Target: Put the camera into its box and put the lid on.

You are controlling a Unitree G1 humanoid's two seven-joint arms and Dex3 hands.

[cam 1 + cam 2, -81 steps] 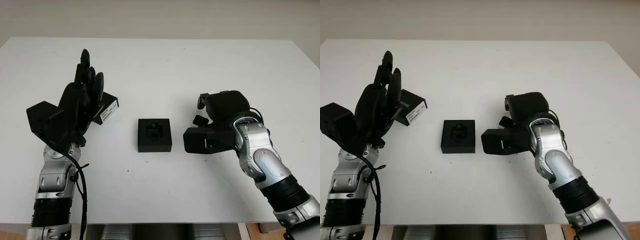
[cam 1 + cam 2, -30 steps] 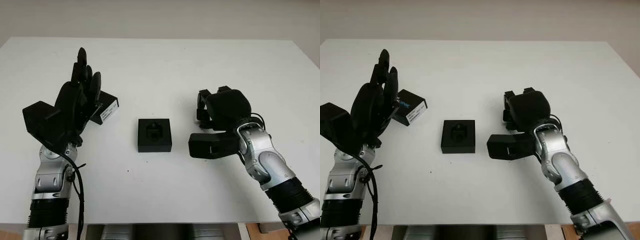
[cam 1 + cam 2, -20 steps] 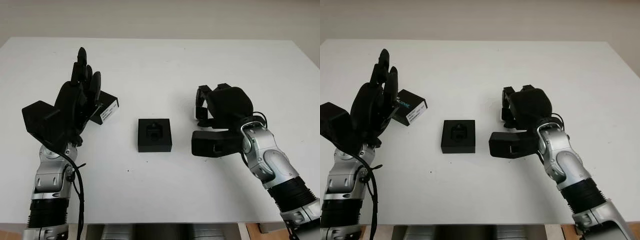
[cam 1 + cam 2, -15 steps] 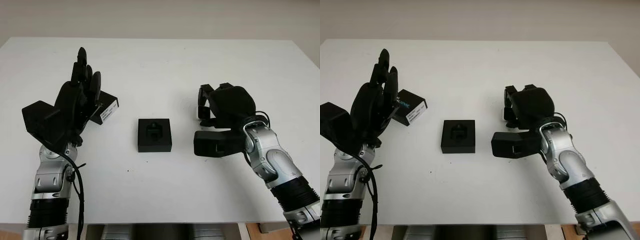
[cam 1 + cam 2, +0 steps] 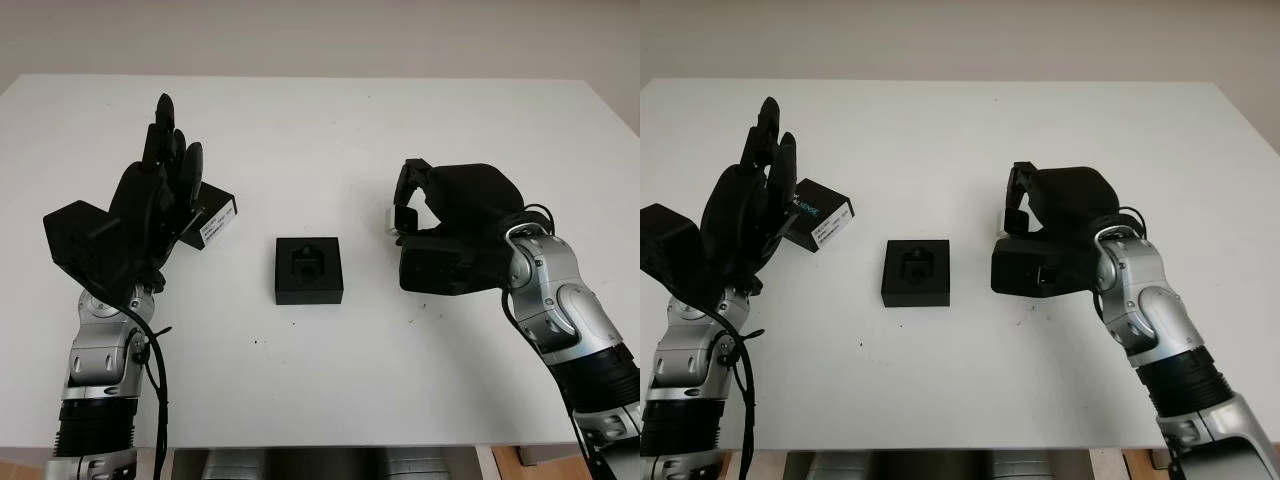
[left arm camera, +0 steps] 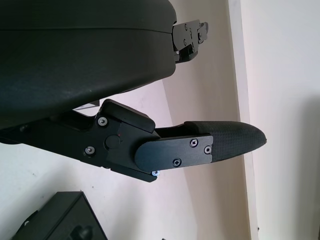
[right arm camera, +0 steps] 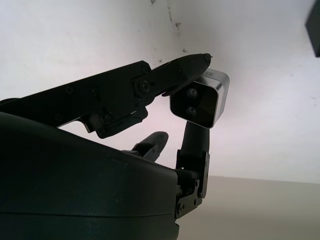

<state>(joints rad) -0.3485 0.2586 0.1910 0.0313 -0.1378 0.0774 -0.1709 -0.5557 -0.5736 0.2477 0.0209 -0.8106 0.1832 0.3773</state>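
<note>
The open black box [image 5: 309, 270] with its foam insert sits at the table's middle. Its black lid [image 5: 214, 219], with a white label, lies left of the box, partly behind my left hand [image 5: 168, 150]. That hand is open and raised above the table's left side. To the right of the box, my right hand [image 5: 402, 206] is off the table and shut on the small silver camera [image 7: 200, 102]. The right wrist view shows fingertips [image 7: 197, 62] pinching the camera. A white edge of the camera [image 5: 388, 219] peeks out between the fingers.
The white table [image 5: 330, 130] stretches behind and around the box. Its front edge [image 5: 330, 447] lies near both forearms. A corner of a black box [image 6: 60, 220] appears in the left wrist view.
My right hand has risen and shifted right and back with the camera, and its palm has turned more toward the box. The left arm, lid and box have not moved.
</note>
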